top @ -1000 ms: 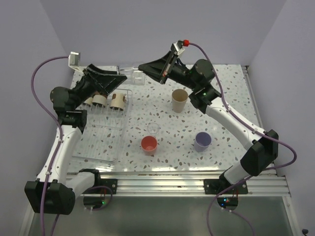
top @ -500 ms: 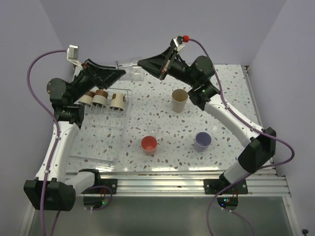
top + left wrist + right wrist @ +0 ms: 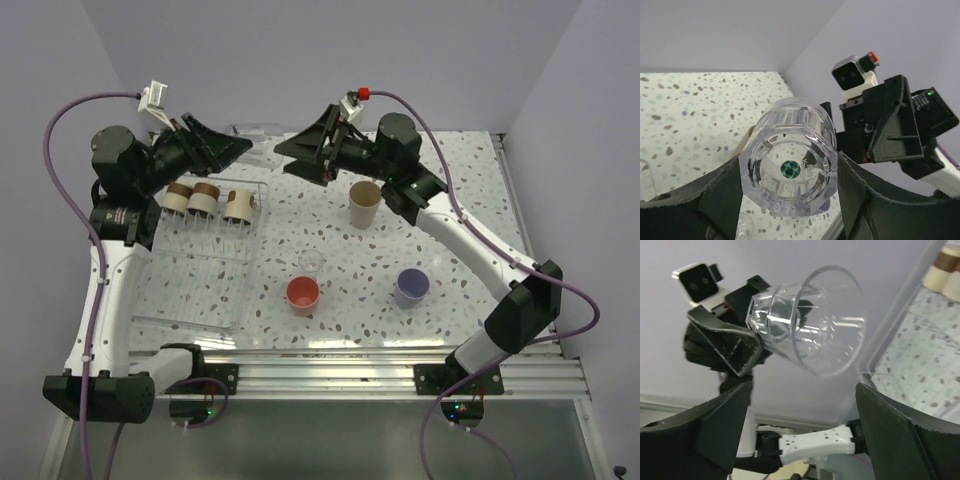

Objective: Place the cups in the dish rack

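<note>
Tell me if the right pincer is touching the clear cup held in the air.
Apart. The right wrist view shows the clear cup ahead of the spread fingers of the right pincer, not between them; the left pincer grips its base.

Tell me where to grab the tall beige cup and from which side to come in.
Probably the upper wall, just below the rim. The tall beige cup stands upright, mouth up, alone on the table, its sides free. It widens toward the rim, so fingers closed there should not slip off. Come in level from the right, the right gripper's side.
</note>
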Motion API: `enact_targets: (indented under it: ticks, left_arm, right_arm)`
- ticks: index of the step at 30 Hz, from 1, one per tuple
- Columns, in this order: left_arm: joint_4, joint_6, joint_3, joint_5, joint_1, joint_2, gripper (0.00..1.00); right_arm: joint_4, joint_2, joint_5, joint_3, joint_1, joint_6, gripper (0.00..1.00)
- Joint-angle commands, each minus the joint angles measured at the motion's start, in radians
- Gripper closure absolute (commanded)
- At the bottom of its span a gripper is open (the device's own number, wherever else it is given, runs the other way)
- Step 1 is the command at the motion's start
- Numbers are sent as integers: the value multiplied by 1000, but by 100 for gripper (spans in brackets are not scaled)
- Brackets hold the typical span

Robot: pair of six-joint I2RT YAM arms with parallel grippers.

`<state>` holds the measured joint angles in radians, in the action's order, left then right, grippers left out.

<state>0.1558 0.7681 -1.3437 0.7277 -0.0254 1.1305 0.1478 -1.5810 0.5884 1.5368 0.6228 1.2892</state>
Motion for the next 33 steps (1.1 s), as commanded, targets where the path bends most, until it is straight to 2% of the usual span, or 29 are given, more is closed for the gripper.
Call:
enact_targets:
  ticks: [1,2,4,5,7,8,11,17,21,33]
  left_arm:
    - [330,-211,-107,-227,10,-28,100]
    - [443,-263,-124,-273,10,-28,100]
    - [548,-306,-172,-377,10,-25,100]
    - [659,-337,-187,-498,10,-18,100]
    - [749,-360,-212,-614,10,-9,100]
    - [818,-362,-210,-722,10,-11,100]
    - [870,-351,-131,-861,12,-43,100]
    - [935,-312,6,-1025,24,-60,100]
    - [915,-313,112,-1080,84,-58,100]
    - [719,-282,307,-1025,229,34,100]
  right_arm:
    - [-251,81,-8,20,-31,-191,9]
    - [-282,90,-19,19,-40,-246,9]
    - [-376,118,-44,19,-61,-296,9]
    - [-405,125,-67,19,-67,-341,9]
    - [-457,142,-79,13,-77,-376,9]
    - [-474,145,-93,8,-78,-402,9]
    - [-496,162,-98,-27,-78,-421,9]
    - [-531,179,-96,-75,-80,-447,9]
    - [-550,200,-98,-104,-78,-462,9]
    - [-582,205,-44,-135,-87,-496,10]
